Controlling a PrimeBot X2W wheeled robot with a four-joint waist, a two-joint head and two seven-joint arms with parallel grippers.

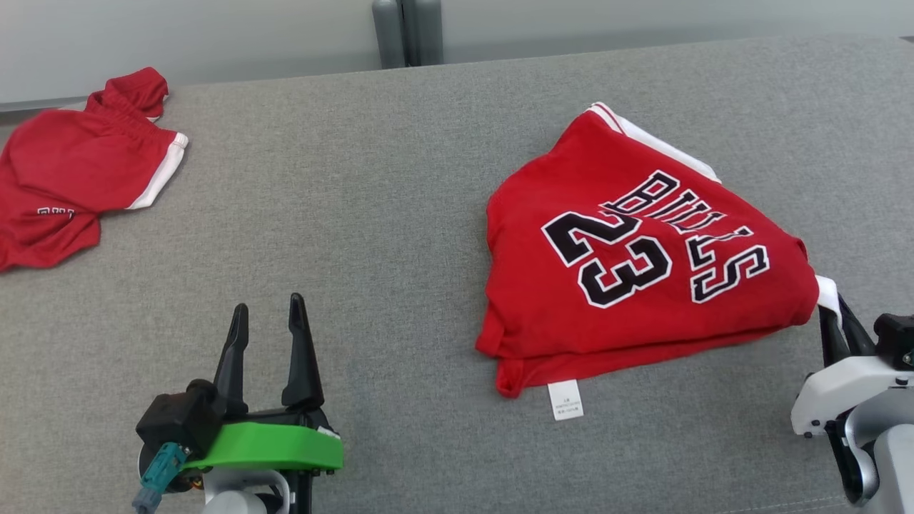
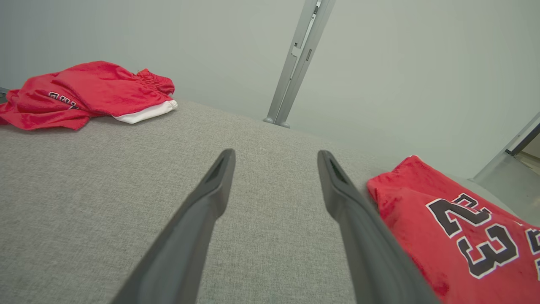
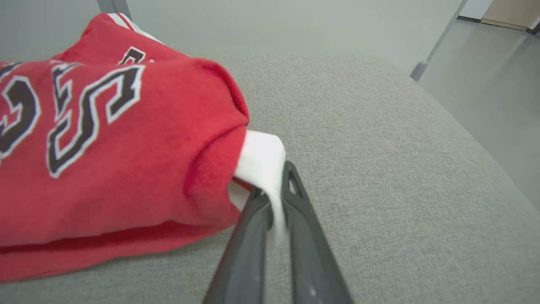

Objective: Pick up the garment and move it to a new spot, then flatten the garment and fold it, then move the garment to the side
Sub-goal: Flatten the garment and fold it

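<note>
The garment [image 1: 628, 257] is a red jersey with black "BULLS 23" lettering, folded on the grey surface at the right. My right gripper [image 1: 832, 314] is at its right corner, shut on the jersey's white trim [image 3: 261, 162], which is pinched between the two dark fingers [image 3: 249, 236]. The jersey's red body [image 3: 105, 160] bulges to the left of those fingers. My left gripper [image 1: 268, 335] stands open at the lower left, well clear of the garment, with nothing between its fingers [image 2: 202, 211]. From the left wrist, the jersey [image 2: 464, 236] lies just right of the right finger.
A second red garment with white trim [image 1: 71, 164] lies crumpled at the far left. A grey post [image 1: 407, 32] stands behind the surface's back edge. The surface's right edge [image 3: 485, 147] drops to the floor. Bare grey fabric [image 1: 357, 214] spans the middle.
</note>
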